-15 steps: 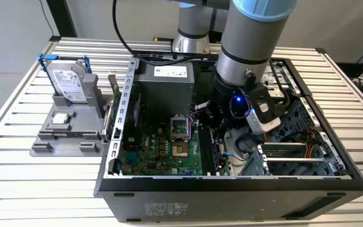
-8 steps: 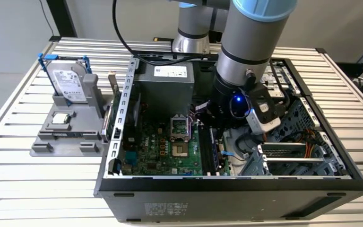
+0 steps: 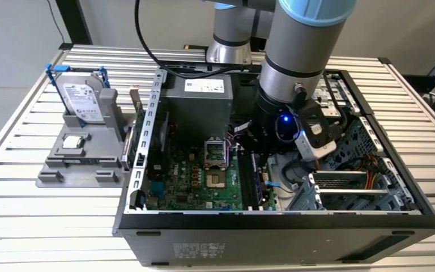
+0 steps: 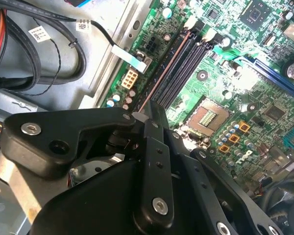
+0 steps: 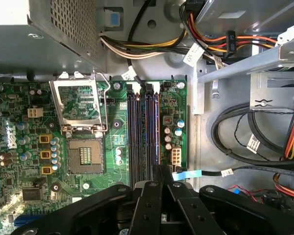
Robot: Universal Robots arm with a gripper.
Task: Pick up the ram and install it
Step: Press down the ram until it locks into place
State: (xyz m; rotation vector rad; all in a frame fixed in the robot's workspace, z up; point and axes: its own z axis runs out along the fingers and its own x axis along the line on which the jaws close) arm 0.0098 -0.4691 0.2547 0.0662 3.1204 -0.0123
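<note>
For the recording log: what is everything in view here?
table: one, pale, slatted
computer case: one, black, open, on table
motherboard: one, green, inside case
cables: several, mostly black, inside case
stand: one, grey, at exterior view's left of case
hard drive: one, silver, blue brackets, upright on stand
processor chip: one, silver, on stand
ram: one, dark, at memory slots
arm: one, grey-blue, reaching into case
gripper: one, black, shut on ram

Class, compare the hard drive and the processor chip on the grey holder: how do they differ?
The hard drive stands upright with blue brackets; the processor chip lies flat, bare. The hard drive is far larger and oblong; the processor chip is small and square. Both sit on the grey holder.
</note>
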